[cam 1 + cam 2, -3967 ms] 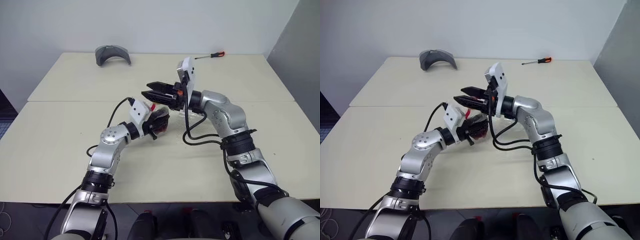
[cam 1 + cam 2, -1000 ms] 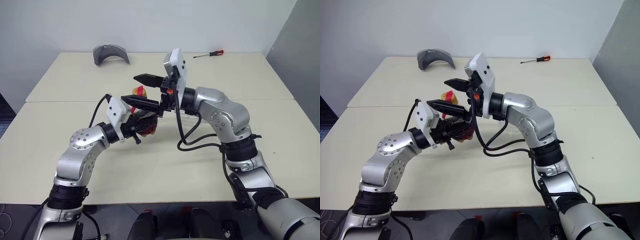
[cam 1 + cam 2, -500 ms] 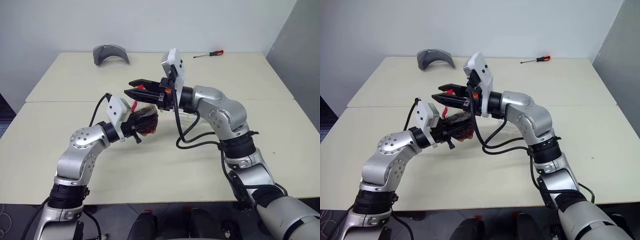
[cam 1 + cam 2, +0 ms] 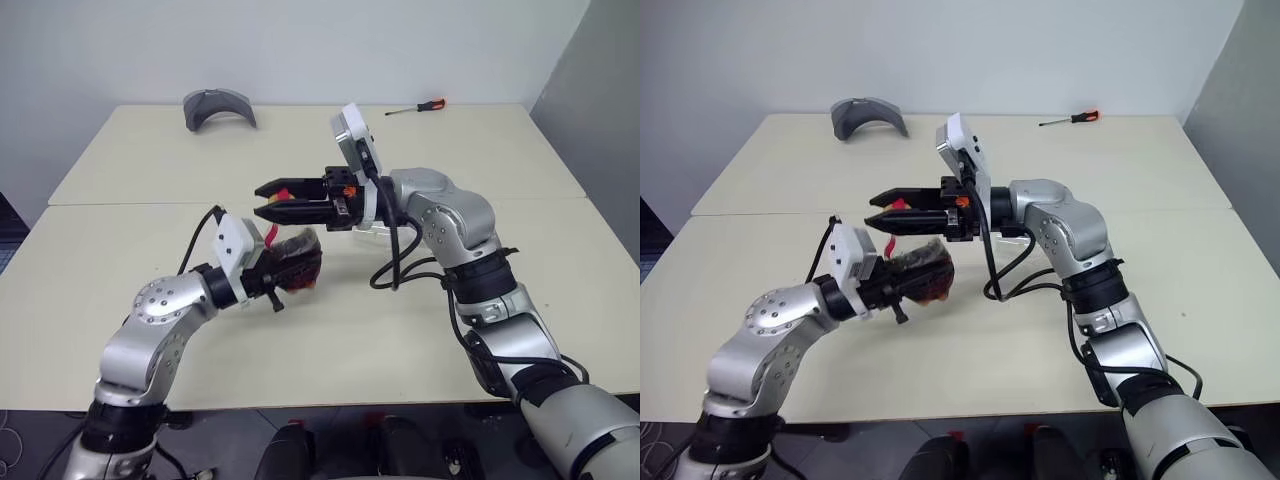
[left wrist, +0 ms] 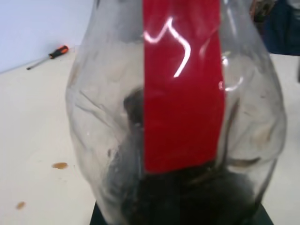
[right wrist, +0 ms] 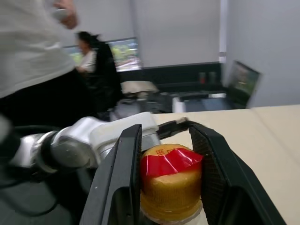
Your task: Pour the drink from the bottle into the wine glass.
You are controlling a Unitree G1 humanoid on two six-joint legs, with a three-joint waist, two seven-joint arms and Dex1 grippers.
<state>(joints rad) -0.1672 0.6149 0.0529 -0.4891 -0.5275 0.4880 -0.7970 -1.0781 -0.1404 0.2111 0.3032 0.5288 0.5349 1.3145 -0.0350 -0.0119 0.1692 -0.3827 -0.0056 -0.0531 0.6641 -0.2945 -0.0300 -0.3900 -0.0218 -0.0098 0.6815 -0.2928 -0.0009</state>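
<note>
While I hold things above the table (image 4: 120,290), this is how they stand.

Left gripper (image 4: 915,268): my fingers are clamped tight on the bottle (image 5: 178,117), holding it clear of the tabletop, in front of me.

Bottle: clear plastic, round-bodied, with a red strip (image 5: 183,93) running down its side. The drink (image 5: 187,197) sits dark in the part nearest my left gripper. I cannot tell from the head views how far it is tilted.

Yellow cap (image 6: 171,185): it stays on the neck, with a scrap of red tape across its top.

Right gripper (image 6: 166,183): my two black fingers (image 6: 123,173) stand narrow, one on each side of the cap and pressed against it. My right arm reaches across from the right, level, pointing to my left.

Wine glass: I cannot make it out for certain behind my right arm.

Table: pale, two tops joined by a seam. A grey curved object (image 4: 218,106) lies at the far left edge, and a screwdriver (image 4: 418,106) with a red handle at the far edge, right of it, both well apart from my grippers.

Beyond: a person in a white top (image 6: 28,42) stands near the table in my right wrist view.
</note>
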